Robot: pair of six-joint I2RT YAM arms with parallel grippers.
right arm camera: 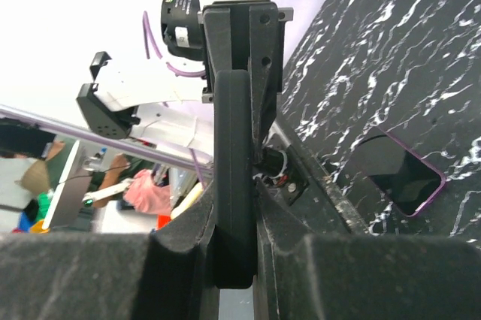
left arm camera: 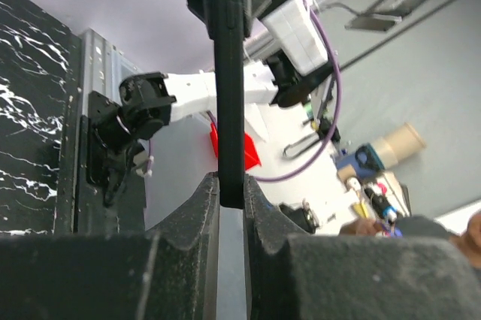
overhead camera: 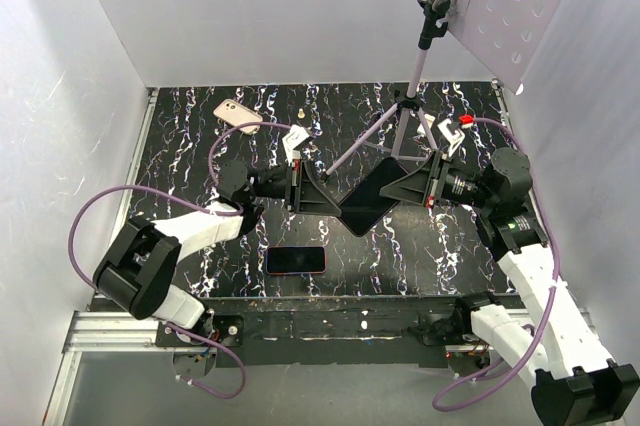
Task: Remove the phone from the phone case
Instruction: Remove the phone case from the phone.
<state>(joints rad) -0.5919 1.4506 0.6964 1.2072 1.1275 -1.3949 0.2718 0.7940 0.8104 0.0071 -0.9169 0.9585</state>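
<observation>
A black phone in its black case (overhead camera: 368, 198) hangs above the table's middle, held at both ends. My left gripper (overhead camera: 326, 198) is shut on its left end. In the left wrist view that end shows edge-on as a thin black slab (left arm camera: 229, 72) pinched between the fingertips of the left gripper (left arm camera: 231, 185). My right gripper (overhead camera: 402, 186) is shut on its right end. In the right wrist view a thicker black edge (right arm camera: 233, 147) sits deep between the pads of the right gripper (right arm camera: 234, 211). I cannot tell whether phone and case have come apart.
A dark phone with a red-purple rim (overhead camera: 296, 260) lies flat near the front edge and also shows in the right wrist view (right arm camera: 394, 170). A pink phone (overhead camera: 238, 114) lies at the back left. A tripod (overhead camera: 410, 126) carrying a perforated board (overhead camera: 490, 1) stands behind the grippers.
</observation>
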